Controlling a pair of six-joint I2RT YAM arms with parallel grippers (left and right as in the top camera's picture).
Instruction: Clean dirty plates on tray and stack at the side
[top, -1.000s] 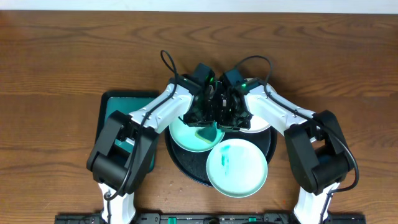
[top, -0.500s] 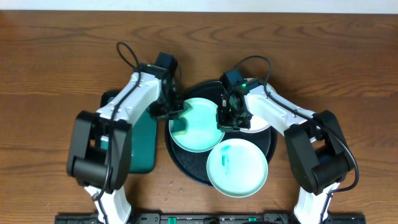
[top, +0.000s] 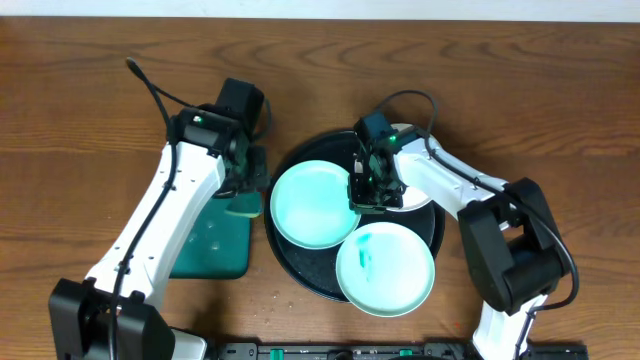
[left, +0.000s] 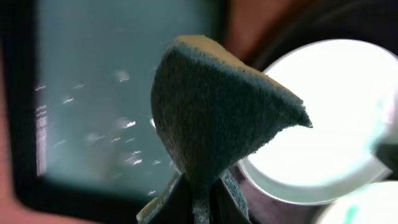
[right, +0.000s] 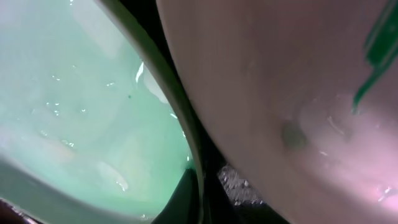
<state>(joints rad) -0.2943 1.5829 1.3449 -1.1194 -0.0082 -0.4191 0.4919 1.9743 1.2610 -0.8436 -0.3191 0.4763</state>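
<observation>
Left jaws, clamped on sponge, have swung off the black tray to its left. Right jaws pinch rim of wiped plate. Next: smeared front plate.

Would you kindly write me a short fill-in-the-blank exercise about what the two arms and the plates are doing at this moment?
1. The left gripper is shut on a dark green ___.
2. It hangs over the ___ rectangular tray.
3. The large round black tray holds ___ round pale plates.
4. The right gripper grips the ___ of the smear-free mint plate.

Missing words: sponge; teal-green; three; rim.
</observation>
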